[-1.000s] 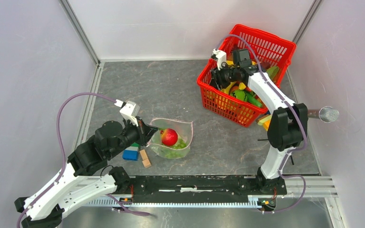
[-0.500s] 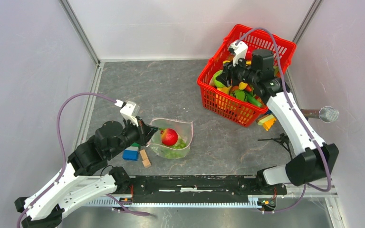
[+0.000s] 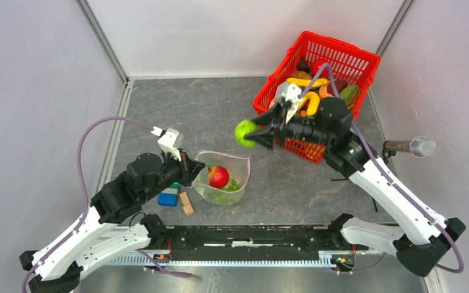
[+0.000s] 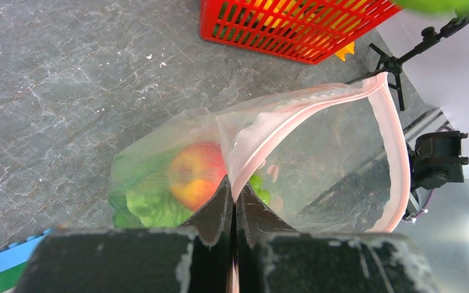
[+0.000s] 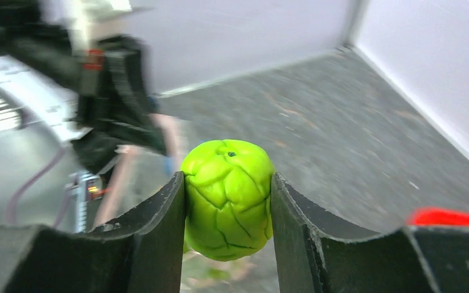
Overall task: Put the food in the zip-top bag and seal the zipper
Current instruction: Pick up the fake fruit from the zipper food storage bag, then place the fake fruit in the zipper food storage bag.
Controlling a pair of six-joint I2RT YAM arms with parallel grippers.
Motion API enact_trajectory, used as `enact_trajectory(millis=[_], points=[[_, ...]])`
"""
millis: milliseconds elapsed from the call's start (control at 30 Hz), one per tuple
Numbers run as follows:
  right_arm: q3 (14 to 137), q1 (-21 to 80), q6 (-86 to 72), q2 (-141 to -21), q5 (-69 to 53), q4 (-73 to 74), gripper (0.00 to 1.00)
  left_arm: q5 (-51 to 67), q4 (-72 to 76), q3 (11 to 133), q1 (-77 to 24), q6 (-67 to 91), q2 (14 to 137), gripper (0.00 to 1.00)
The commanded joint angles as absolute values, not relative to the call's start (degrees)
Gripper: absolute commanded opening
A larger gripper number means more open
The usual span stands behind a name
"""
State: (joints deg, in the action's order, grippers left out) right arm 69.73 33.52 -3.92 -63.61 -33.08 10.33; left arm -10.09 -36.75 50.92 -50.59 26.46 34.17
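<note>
The left gripper (image 4: 233, 194) is holding still well above the left side of the table (image 3: 177, 110). Its fingers are pressing tightly together on the near rim of the zip-top bag (image 3: 235, 166), so the mouth is standing open and is facing up and to the right. Just beside this gripper, a blue-green block (image 3: 168, 197) and a small wooden cube (image 3: 187, 203) are lying on the table, outside the bag.

The bag is looking clear and crinkled. Its zipper (image 4: 401, 146), a pale pink strip, is running around the open mouth and is not pressed shut. Inside, a red apple (image 3: 218, 176) is lying on some green leafy pieces (image 3: 226, 196).

Further right, the right gripper (image 3: 253, 135) is hanging in the air between the bag and the red basket (image 3: 342, 44). Its fingers are standing about half apart and are squeezing a green round fruit (image 5: 228, 198) from both sides. The fruit is glossy lime green, with folded ridges and a small dimple on top.

In my judgement, the step in hand is the transfer of one food piece from basket to bag. The next move is calling for bringing the fruit above the open mouth, lowering it, and only then letting go, so that it is falling inside and not on the rim. A yellow piece (image 3: 305, 81) and others are lying in the basket, so sealing is not near.
</note>
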Motion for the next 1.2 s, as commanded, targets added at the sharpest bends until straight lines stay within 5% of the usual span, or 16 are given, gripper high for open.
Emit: enact_trajectory(millis=[0, 200, 400, 433, 500, 600, 867, 1167], points=[[66.9, 43.5, -6.1, -60.7, -34.4, 3.1, 0.12, -10.6, -36.0, 53.5, -50.5, 29.1, 35.5, 0.05], [67.8, 54.1, 0.2, -63.2, -29.2, 8.9, 0.15, -11.9, -38.8, 57.1, -50.5, 29.9, 37.3, 0.05], [71.0, 59.1, 5.4, -69.1, -6.4, 15.3, 0.27, -11.3, -40.8, 59.8, -50.5, 30.7, 39.5, 0.05], [71.0, 59.1, 5.7, -69.3, -4.2, 14.9, 0.34, -11.5, -41.3, 60.4, -50.5, 30.8, 39.7, 0.05], [71.1, 59.1, 6.4, -69.1, -3.1, 14.4, 0.62, -11.8, -42.2, 61.1, -50.6, 30.8, 39.9, 0.05], [69.9, 59.0, 6.8, -67.4, -5.6, 12.2, 0.78, -12.9, -42.3, 60.8, -50.5, 31.0, 39.5, 0.05], [66.9, 59.0, 6.8, -63.2, -6.4, 9.5, 0.82, -12.8, -40.7, 59.6, -50.5, 30.9, 40.0, 0.06], [62.2, 57.2, 8.9, -57.2, 35.9, 6.2, 0.92, -12.6, -39.3, 58.0, -50.6, 30.8, 39.1, 0.06]])
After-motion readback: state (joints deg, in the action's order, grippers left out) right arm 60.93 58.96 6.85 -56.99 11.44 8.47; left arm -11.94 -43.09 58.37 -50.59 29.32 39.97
